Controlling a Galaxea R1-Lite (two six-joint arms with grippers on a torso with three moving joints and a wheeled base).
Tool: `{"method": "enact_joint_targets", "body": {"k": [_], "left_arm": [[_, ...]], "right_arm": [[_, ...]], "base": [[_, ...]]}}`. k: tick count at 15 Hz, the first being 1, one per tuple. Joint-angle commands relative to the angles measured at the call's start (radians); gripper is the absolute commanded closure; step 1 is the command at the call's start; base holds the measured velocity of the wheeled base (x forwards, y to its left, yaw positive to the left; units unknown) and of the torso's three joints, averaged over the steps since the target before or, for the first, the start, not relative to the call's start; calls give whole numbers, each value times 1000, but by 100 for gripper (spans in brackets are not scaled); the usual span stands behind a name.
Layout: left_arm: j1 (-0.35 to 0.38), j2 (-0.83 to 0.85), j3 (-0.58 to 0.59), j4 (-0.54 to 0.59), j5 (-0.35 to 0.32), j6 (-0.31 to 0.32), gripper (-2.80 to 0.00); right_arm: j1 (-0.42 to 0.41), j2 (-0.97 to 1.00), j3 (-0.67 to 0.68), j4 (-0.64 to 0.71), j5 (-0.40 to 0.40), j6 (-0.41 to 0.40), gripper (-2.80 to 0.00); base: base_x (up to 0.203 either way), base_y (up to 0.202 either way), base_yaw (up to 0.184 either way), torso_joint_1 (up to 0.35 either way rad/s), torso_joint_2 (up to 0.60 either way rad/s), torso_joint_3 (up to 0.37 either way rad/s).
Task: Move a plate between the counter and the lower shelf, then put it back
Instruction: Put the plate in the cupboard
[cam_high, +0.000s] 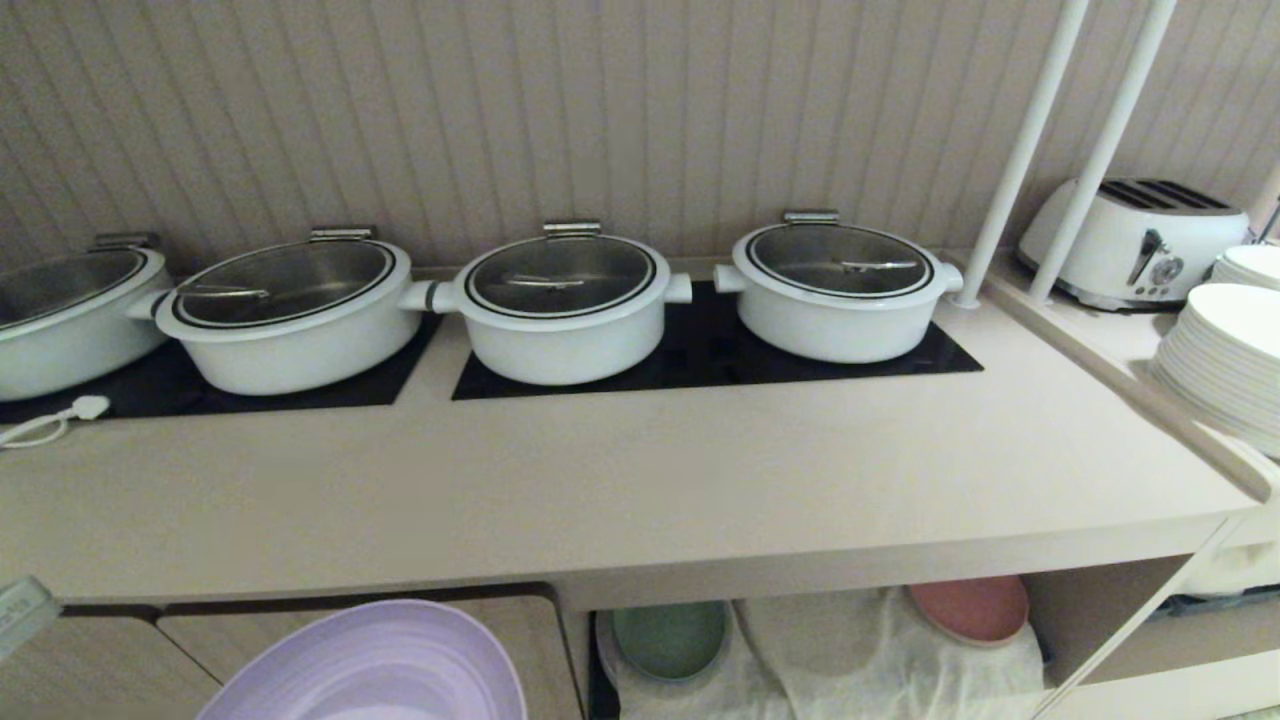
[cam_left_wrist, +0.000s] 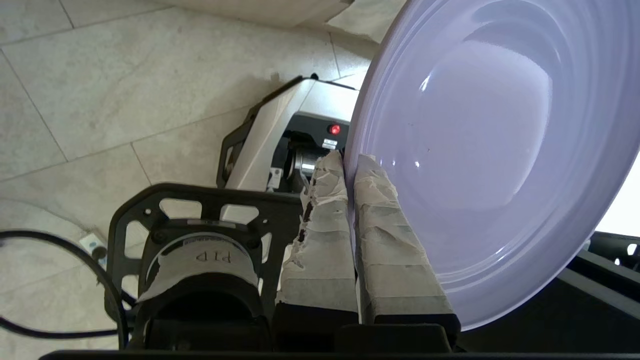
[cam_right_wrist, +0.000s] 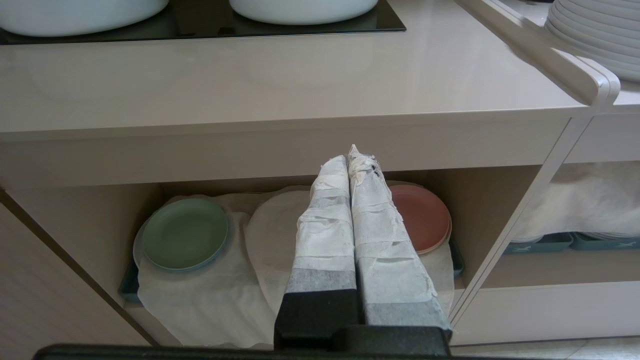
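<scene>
The lavender plate (cam_high: 370, 665) hangs tilted below the counter's front edge, low on the left of the head view, in front of the closed cabinet doors. In the left wrist view its rim is pinched between the two taped fingers of my left gripper (cam_left_wrist: 348, 161), which is shut on the plate (cam_left_wrist: 490, 150). The beige counter (cam_high: 640, 480) stretches above it. To the right lies the lower shelf (cam_high: 1090, 610), draped with white cloth. My right gripper (cam_right_wrist: 352, 156) is shut and holds nothing, parked in front of the lower shelf (cam_right_wrist: 80, 225).
A green plate (cam_high: 670, 637) and a pink-red plate (cam_high: 968, 607) rest on the shelf cloth (cam_high: 830, 650). Several white lidded pots (cam_high: 565, 305) stand on black hob panels (cam_high: 700, 360). A toaster (cam_high: 1135, 240) and stacked white plates (cam_high: 1225, 360) are at right.
</scene>
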Motion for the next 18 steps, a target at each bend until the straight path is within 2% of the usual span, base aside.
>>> {"method": "enact_joint_targets", "body": {"k": [1, 5, 8, 18], "left_arm": [[-5, -22, 1, 11, -4, 0, 0], [-5, -37, 2, 49, -7, 1, 0], [-3, -43, 4, 77, -34, 1, 0], [0, -42, 27, 71, -36, 6, 0]], "right_arm": [[0, 1, 0, 0, 1, 0, 0], [1, 1, 0, 0, 1, 0, 0], [0, 1, 0, 0, 1, 0, 0], [0, 1, 0, 0, 1, 2, 0]], "base": [[0, 0, 0, 0, 0, 0], [0, 0, 0, 0, 0, 0], [0, 0, 0, 0, 0, 0], [0, 0, 0, 0, 0, 0]]}}
